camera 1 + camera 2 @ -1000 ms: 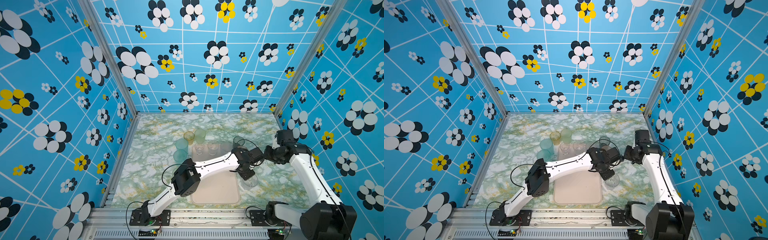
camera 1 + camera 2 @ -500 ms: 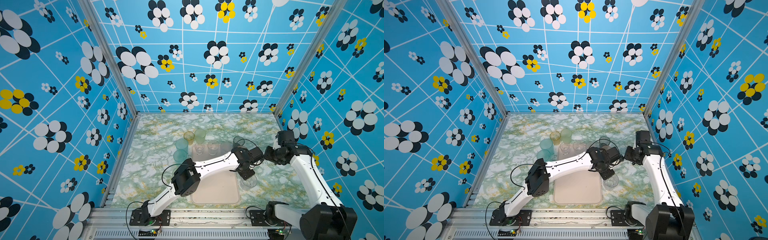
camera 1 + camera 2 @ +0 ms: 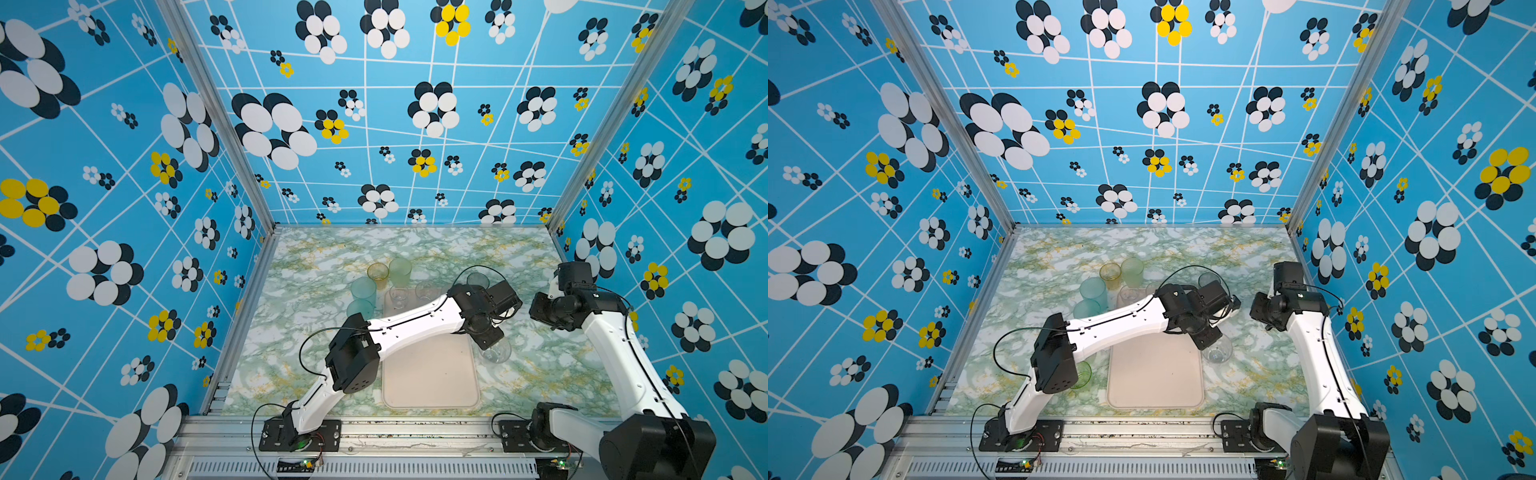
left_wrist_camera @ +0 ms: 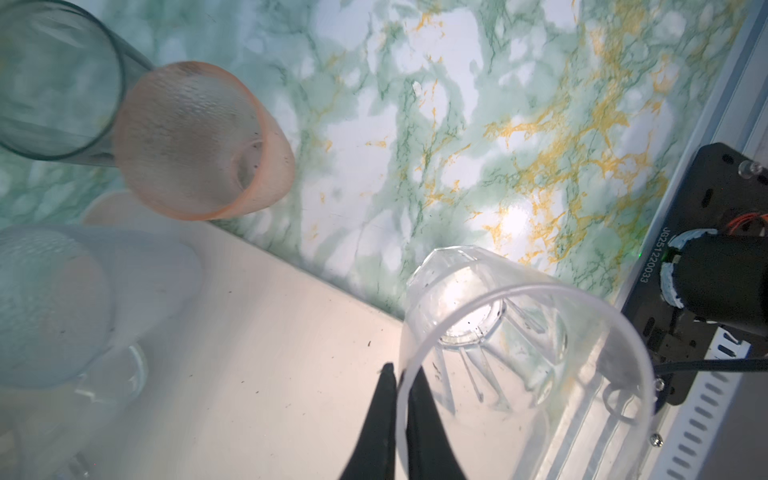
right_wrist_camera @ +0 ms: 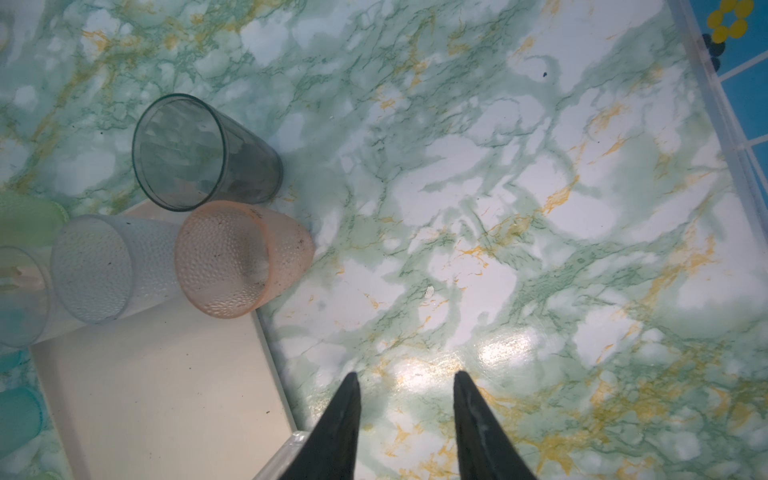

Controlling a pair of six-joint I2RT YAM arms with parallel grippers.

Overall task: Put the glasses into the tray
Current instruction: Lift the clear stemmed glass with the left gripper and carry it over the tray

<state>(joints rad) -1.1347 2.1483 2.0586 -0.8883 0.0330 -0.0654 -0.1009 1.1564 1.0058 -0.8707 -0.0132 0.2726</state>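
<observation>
Rail: nearest us, an aluminium frame (image 3: 415, 432) carries both arm bases along the front edge.
Tabletop: we see glossy marbled film (image 3: 291, 365), white with green veins and gold flecks, covering the whole booth floor.
Tray: the cream-pink tray (image 3: 432, 374) lies flat near the front, its near half bare.
Left fingers: the left fingers (image 4: 388, 386) are clenched on the rim wall of a clear tumbler (image 3: 496, 352), one inside and one outside.
Clear tumbler: just outside the tray's right edge in both top views; it hangs from the left fingers.
Right fingers: the right fingers (image 5: 349, 399) stand apart, gripping nothing, above bare marble right of the tray.
Far tray end: a dimpled tumbler (image 5: 108, 266) stands on the tray. A pink tumbler (image 5: 245, 257) sits at the far right corner, and a smoky grey tumbler (image 5: 208, 153) is on the tabletop just beyond.
Beyond: an amber tumbler (image 3: 378, 272), a pale green tumbler (image 3: 400, 271) and two teal tumblers (image 3: 363, 291) cluster off the far left corner.
Walls: blue panels (image 3: 374, 124) with white lines and black, white and yellow flowers close three sides, joined by metal posts (image 3: 216, 124).
</observation>
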